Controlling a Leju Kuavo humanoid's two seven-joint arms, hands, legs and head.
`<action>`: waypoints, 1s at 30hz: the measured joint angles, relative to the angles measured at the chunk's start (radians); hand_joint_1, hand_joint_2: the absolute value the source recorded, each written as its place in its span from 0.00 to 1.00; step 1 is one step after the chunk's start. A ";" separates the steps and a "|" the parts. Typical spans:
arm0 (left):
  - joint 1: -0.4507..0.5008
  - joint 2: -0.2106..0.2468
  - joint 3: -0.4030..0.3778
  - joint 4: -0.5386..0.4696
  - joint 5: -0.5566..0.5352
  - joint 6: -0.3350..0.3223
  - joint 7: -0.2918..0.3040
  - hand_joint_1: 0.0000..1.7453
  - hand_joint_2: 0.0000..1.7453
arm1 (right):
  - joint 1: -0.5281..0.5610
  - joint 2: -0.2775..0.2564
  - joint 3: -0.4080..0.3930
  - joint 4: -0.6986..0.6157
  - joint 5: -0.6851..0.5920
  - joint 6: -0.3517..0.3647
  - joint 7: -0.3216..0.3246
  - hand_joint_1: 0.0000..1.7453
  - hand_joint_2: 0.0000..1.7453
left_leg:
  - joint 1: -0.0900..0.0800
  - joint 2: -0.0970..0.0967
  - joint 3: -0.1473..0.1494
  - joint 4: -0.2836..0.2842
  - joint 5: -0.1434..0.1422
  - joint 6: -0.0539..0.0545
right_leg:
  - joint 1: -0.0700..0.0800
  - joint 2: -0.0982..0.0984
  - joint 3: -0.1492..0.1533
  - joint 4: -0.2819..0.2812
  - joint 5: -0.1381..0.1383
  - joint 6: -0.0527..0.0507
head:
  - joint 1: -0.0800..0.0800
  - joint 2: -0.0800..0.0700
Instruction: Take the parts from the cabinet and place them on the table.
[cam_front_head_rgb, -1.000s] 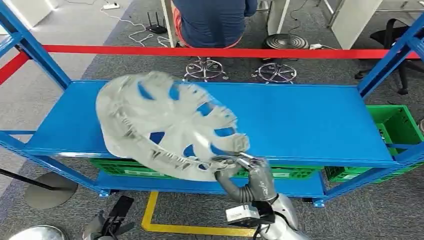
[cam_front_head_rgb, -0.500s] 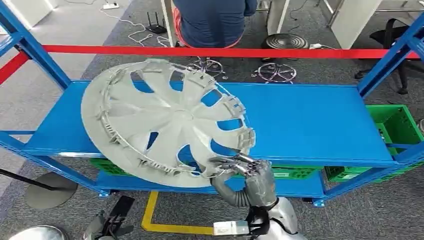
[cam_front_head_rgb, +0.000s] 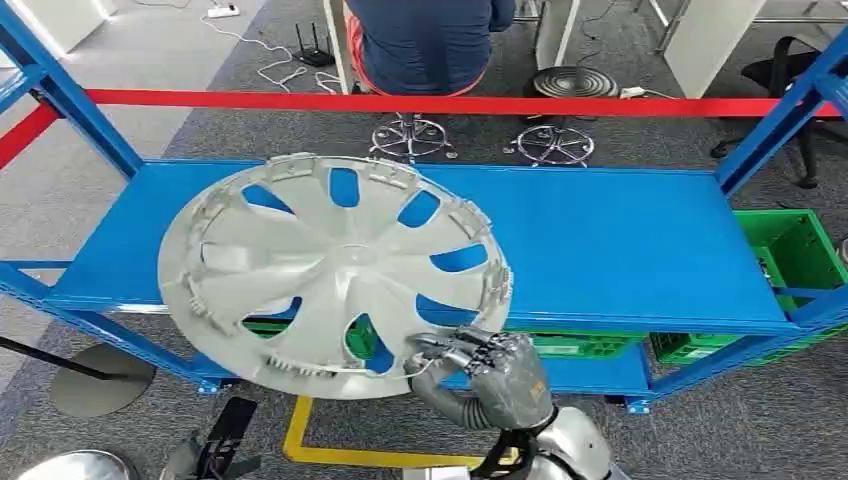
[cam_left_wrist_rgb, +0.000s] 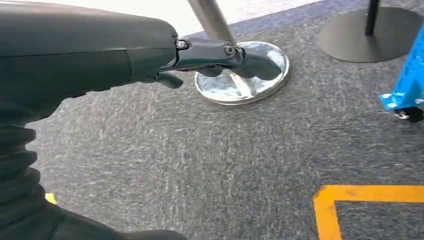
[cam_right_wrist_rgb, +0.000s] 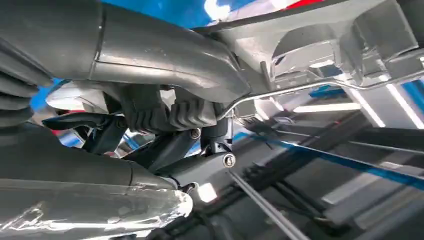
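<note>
A large silver wheel cover (cam_front_head_rgb: 330, 265) with spoke openings hangs in front of the blue cabinet shelf (cam_front_head_rgb: 610, 245), over its left half and front edge. My right hand (cam_front_head_rgb: 490, 365) grips the cover's lower right rim from below. In the right wrist view the thick thumb (cam_right_wrist_rgb: 165, 55) and dark fingers (cam_right_wrist_rgb: 160, 112) pinch the wire ring of the wheel cover's underside (cam_right_wrist_rgb: 325, 45). My left hand (cam_left_wrist_rgb: 210, 52) hangs low over the grey carpet, fingers stretched out and holding nothing; it appears dark at the bottom left of the head view as the left hand (cam_front_head_rgb: 215, 450).
Green crates (cam_front_head_rgb: 790, 250) sit on the lower level under the shelf. A red rail (cam_front_head_rgb: 450, 103) runs behind it, with a seated person (cam_front_head_rgb: 425, 40) and chair bases (cam_front_head_rgb: 550, 140) beyond. Yellow tape (cam_front_head_rgb: 300, 440) and round stand bases (cam_left_wrist_rgb: 240, 75) mark the floor.
The wheel cover has swung from a steep tilt to lying nearly flat, facing up at the camera. My right hand has sunk a little, still holding the rim.
</note>
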 joint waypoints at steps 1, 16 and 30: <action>0.002 0.000 0.003 0.000 0.007 0.000 -0.005 0.00 1.00 | 0.009 -0.005 -0.009 -0.012 0.023 0.000 0.008 1.00 1.00 | 0.000 0.000 0.000 0.000 0.000 0.000 | 0.000 0.000 0.000 0.000 0.000 0.000 | 0.000 0.000; 0.018 0.000 0.050 0.000 0.018 0.002 -0.022 0.00 1.00 | 0.129 0.007 -0.206 -0.141 0.207 -0.001 -0.059 1.00 1.00 | 0.000 0.000 -0.001 0.000 0.000 0.000 | 0.000 0.000 0.000 0.000 0.000 0.000 | 0.000 0.000; 0.027 -0.001 0.096 0.000 0.053 -0.074 -0.126 0.00 1.00 | 0.211 0.070 -0.351 -0.142 0.205 -0.001 -0.131 1.00 1.00 | 0.000 0.000 -0.001 0.000 0.000 0.000 | 0.000 0.000 -0.001 0.000 0.000 0.000 | 0.000 0.000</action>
